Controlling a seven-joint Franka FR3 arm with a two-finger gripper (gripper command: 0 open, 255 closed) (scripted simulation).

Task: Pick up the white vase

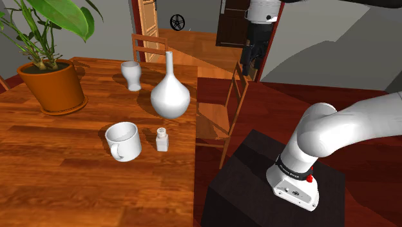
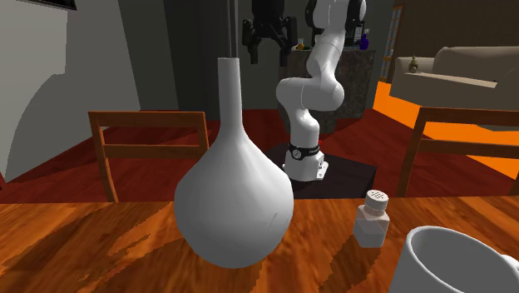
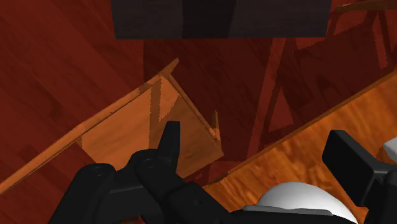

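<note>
The white vase (image 1: 170, 94), round-bellied with a tall thin neck, stands upright on the wooden table (image 1: 64, 180) near the edge that faces the chair. It looms large up front in the second exterior view (image 2: 234, 200). My black gripper (image 1: 249, 63) hangs high over the chair, well away from the vase toward the shoulder view's right. The gripper (image 2: 267, 50) is open and holds nothing. In the wrist view the fingers (image 3: 168, 143) stand wide apart, and a white rounded shape (image 3: 299, 196), apparently the vase, shows low between them, far below.
On the table stand a white mug (image 1: 124, 140), a small shaker (image 1: 162, 138), a white goblet (image 1: 131, 74) and a potted plant (image 1: 51, 87). A wooden chair (image 1: 222, 113) sits between the table and the dark stand (image 1: 264, 187). Another chair (image 2: 466, 133) lies further off.
</note>
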